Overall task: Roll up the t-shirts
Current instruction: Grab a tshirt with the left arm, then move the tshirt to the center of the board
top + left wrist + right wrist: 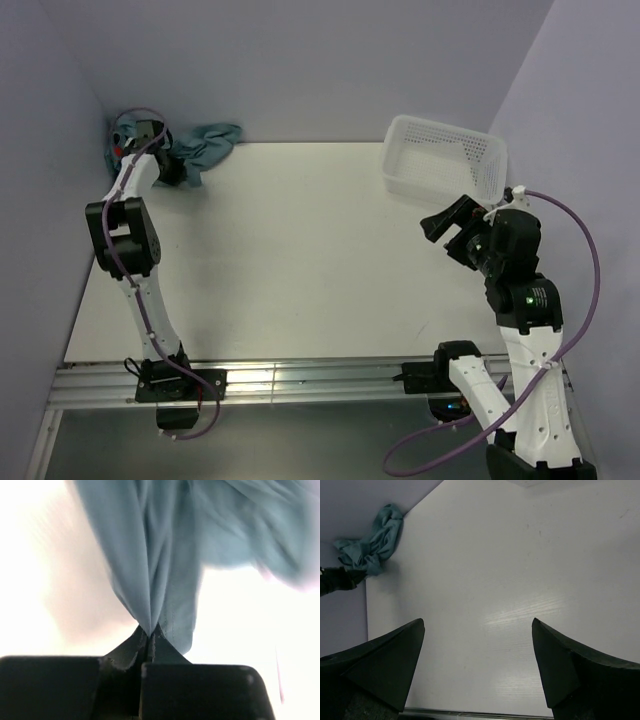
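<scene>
The teal t-shirt (pixel 205 145) lies bunched in the far left corner of the table. My left gripper (pixel 165 160) is at that corner, shut on a fold of the t-shirt (pixel 155 555); the cloth fans out from between the closed tips (pixel 148 630). The shirt also shows in the right wrist view (pixel 372 542) as a crumpled heap at the far corner. My right gripper (pixel 447 228) is open and empty, held above the table at the right, near the basket; its fingers (pixel 395 655) stand wide apart.
A white plastic mesh basket (pixel 445 160) stands at the far right of the white table (pixel 300 260). Lilac walls close in the back and both sides. A metal rail (pixel 300 380) runs along the near edge by the arm bases.
</scene>
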`<state>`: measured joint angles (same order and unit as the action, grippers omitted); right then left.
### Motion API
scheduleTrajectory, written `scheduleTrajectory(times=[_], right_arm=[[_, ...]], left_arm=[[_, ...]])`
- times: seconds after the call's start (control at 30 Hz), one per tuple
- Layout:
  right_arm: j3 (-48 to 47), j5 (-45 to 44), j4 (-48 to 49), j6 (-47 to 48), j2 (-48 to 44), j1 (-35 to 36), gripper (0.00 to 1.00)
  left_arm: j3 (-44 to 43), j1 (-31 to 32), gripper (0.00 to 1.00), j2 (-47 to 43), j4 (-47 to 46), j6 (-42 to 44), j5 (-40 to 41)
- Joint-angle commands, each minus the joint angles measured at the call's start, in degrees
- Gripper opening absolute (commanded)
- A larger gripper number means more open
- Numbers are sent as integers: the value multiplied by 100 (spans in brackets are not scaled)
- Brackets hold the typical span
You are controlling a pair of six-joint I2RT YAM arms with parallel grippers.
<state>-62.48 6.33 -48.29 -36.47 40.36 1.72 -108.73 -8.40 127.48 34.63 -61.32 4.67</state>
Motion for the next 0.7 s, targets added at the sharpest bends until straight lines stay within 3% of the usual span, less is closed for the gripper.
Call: scheduleTrajectory(times=[0.0, 0.23, 0.27, 0.33, 0.4, 0.53, 0.67], right_arm=[[192, 544, 619, -80, 130, -22, 93], [1017, 1565, 1269, -660, 534, 197, 83], [1071, 1425, 1392, -669, 587, 311, 83], [1141, 1249, 1489, -669, 613, 697, 83], [1176, 1178, 1481, -660, 631, 865, 83], [1255, 1204, 1297, -598, 473, 918, 83], [1326, 1205, 858, -528, 201, 918, 83]], left_arm=[[821, 698, 0, -2440, 52, 401, 52], [3758, 1946, 0, -5371, 431, 69, -308], [4537, 2383, 0, -5983, 326, -106, -387], [5218, 2894, 0, -6497, -157, -774, -423], [5861, 3843, 0, -6885, -464, -1475, -142], [5356, 5127, 0, -6247, -669, -1656, 455], [3601, 5954, 1, -4788, -343, -1400, 659]])
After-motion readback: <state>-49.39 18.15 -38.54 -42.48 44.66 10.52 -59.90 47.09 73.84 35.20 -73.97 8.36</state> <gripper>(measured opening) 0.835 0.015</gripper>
